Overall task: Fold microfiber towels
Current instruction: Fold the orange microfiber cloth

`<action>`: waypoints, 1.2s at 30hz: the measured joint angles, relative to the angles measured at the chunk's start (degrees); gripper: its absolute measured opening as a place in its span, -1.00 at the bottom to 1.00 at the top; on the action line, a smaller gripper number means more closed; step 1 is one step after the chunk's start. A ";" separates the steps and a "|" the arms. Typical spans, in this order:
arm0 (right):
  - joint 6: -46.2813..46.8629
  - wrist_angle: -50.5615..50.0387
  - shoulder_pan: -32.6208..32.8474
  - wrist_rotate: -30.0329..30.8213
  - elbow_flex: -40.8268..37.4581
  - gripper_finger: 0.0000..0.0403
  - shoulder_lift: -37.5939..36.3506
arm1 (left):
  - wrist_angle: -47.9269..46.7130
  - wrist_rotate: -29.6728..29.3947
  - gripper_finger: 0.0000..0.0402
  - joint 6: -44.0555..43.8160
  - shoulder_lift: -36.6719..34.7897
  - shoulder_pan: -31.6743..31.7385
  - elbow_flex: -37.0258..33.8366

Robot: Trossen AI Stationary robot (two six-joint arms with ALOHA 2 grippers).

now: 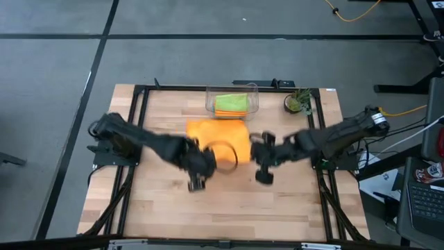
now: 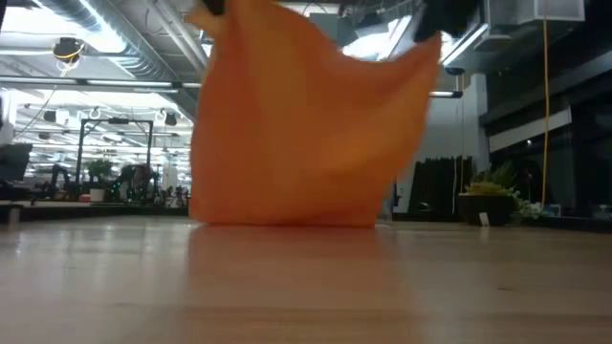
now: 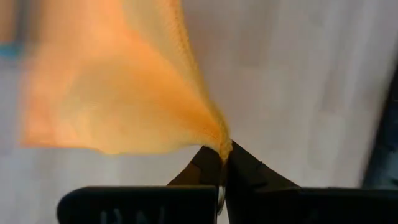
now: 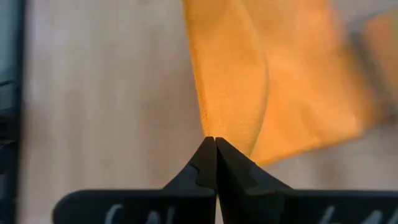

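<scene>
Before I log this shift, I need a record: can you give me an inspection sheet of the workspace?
Surface: wooden table, bare in front.
Job's things: orange towel lifted by two corners, lower edge on the table; green towel in the clear bin.
Clutter: small potted plant at the back corner.
Grippers: left gripper and right gripper each shut on an orange towel corner.
Cables: yellow cable on the floor.
Surroundings: laptop beside the table.

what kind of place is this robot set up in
Probably a robotics lab or industrial workshop rather than a home. The light wooden table sits in a black metal frame on a grey concrete floor, and the low view shows exposed ceiling ducts and more equipment racks behind the hanging orange microfiber towel.
</scene>
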 joint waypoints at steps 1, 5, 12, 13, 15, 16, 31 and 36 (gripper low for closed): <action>1.92 2.39 1.60 -1.47 -2.03 -1.00 0.35 | 3.36 1.56 -1.00 -0.95 1.01 -1.33 -1.90; 9.26 14.34 8.08 -4.45 -9.25 -1.00 1.48 | 18.00 3.96 -1.00 -4.47 4.86 -7.17 -7.64; 19.31 29.36 17.29 -4.68 -17.05 -1.00 5.89 | 35.21 5.28 -1.00 -10.68 13.25 -14.25 -9.54; 20.33 29.52 18.10 -4.69 -17.30 -1.00 6.57 | 36.47 6.40 -1.00 -11.15 14.27 -14.92 -9.54; 22.17 29.53 19.52 -4.71 -17.38 -1.00 7.53 | 38.86 9.21 -1.00 -13.01 15.78 -15.91 -9.54; 22.44 29.46 19.96 -4.70 -17.38 -1.00 7.69 | 38.68 9.99 -1.00 -13.80 15.96 -16.41 -9.58; 12.64 27.75 8.70 3.88 -17.27 -1.00 5.49 | 13.79 5.19 -1.00 -8.79 8.27 -10.23 -9.52; 8.45 26.42 2.21 6.01 -17.27 -1.00 5.49 | 8.08 4.73 -1.00 -2.26 8.39 -5.19 -9.94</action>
